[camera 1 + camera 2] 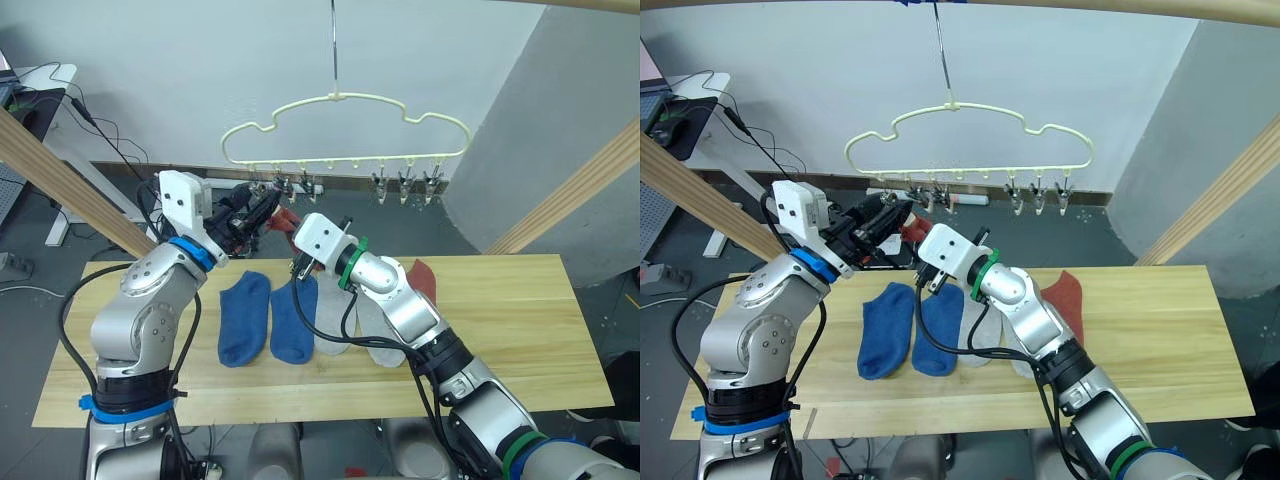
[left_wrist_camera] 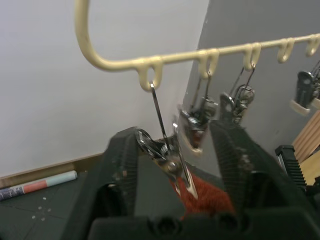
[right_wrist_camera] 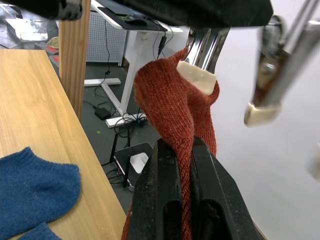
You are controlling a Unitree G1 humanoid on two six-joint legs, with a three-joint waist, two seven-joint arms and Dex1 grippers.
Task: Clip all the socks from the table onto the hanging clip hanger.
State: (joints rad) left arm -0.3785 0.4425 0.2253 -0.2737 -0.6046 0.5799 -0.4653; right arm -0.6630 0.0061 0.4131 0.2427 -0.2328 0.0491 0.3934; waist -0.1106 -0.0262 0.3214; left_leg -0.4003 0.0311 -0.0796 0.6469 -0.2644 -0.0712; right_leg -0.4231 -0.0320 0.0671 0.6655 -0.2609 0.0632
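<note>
While the long wooden desk point(image 1: 520, 330) spans the lower half of the head views, five socks lie on it in a row near the middle of the frame: two blue socks point(image 1: 245, 318) side by side on the left, two light grey socks point(image 1: 372, 335) next to them and partly under the right arm, and one brick red sock point(image 1: 423, 277) at the right end of the row, mostly behind that arm. Above the desk, in the upper centre of the frame, the pale yellow clip hanger point(image 1: 345, 97) hangs by its metal hook, its row of small metal clips point(image 1: 405, 186) dangling from the lower edge.

Both arms reach up under the hanger's left end. The left gripper point(image 2: 172, 150) has its jaws spread wide to either side of one clip point(image 2: 170, 157), with red fabric just beyond it. The right gripper point(image 3: 184, 170) has its jaws closed on the second brick red sock point(image 3: 175, 95), whose upper edge sits in the pale tip of a clip point(image 3: 197, 75). In the head views that sock shows as a small red patch between the two grippers, left of centre.
</note>
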